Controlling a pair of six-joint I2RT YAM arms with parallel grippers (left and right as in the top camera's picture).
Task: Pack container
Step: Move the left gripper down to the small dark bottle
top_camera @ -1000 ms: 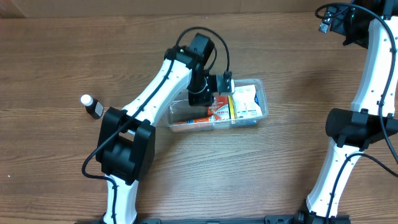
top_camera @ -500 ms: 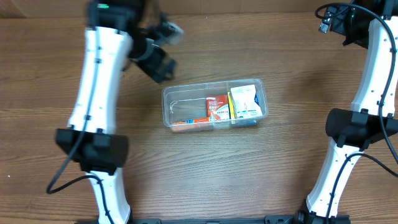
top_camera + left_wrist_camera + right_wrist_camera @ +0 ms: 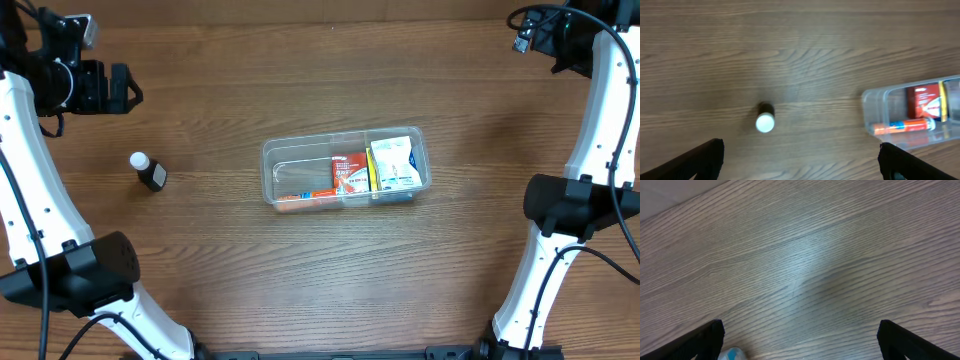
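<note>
Left end effector (image 3: 124, 89) is hovering over the far left of the surface (image 3: 300, 290), fingers spread wide and carrying nothing. Right end effector (image 3: 800, 342) is also spread wide and carrying nothing, parked at the far right over bare wood. Container (image 3: 346, 168) is sitting mid-surface and holding a red box (image 3: 350, 172), a white pack (image 3: 397, 162) and an orange tube (image 3: 308, 196); its left part is looking free. Bottle (image 3: 149, 172), dark with a white cap, is standing well apart to the container's left and not yet packed. Step likely in hand: going for the bottle. Next move is calling for centring over the cap, dropping, clamping the body, then carrying it to the free part. The box and pack are showing print, but it is too small to read.
</note>
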